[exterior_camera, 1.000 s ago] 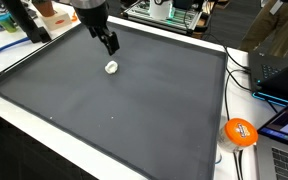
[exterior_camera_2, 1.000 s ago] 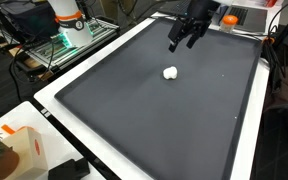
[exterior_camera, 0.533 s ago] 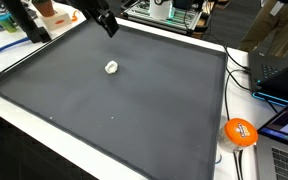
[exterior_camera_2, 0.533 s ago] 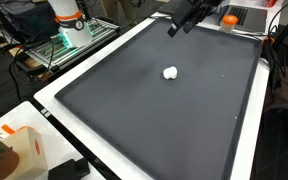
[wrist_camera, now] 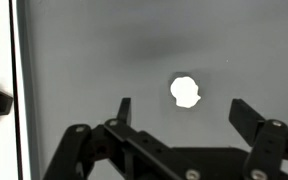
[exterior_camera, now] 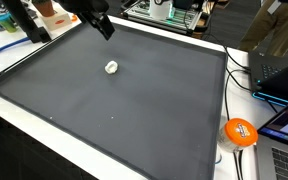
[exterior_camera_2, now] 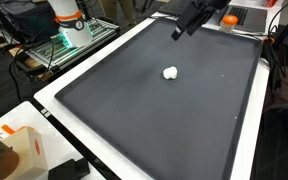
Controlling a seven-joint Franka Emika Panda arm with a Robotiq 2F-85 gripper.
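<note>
- On the dark grey mat (exterior_camera: 144,110) that covers the white-edged tabletop (exterior_camera: 24,116), a small white lump with an irregular outline (exterior_camera: 111,67) lies alone. It sits toward the far part of the mat and touches nothing else.
- In the wrist view the lump (wrist_camera: 186,91) shows between and a little ahead of the two black fingers.
- The black pincer (exterior_camera: 106,31) hangs well above the mat with its jaws spread wide and nothing between them. In both exterior views it is clear of the lump and nearer the far edge.
- The lump looks very light and probably soft or crumbly. It is likely to skid or roll on the smooth mat if one finger nudges it first.
- Because it sits low, the fingers would have to come down almost to the mat. The best hold seems to be across its middle, one finger on each side, closing gently.
- Compared with a second ago, the pincer (exterior_camera_2: 178,33) has risen and tilted, hardly moving sideways. Then its tips hung well above the lump (exterior_camera_2: 170,72).
- The lump lies in the same spot and the jaws are as wide as before.
</note>
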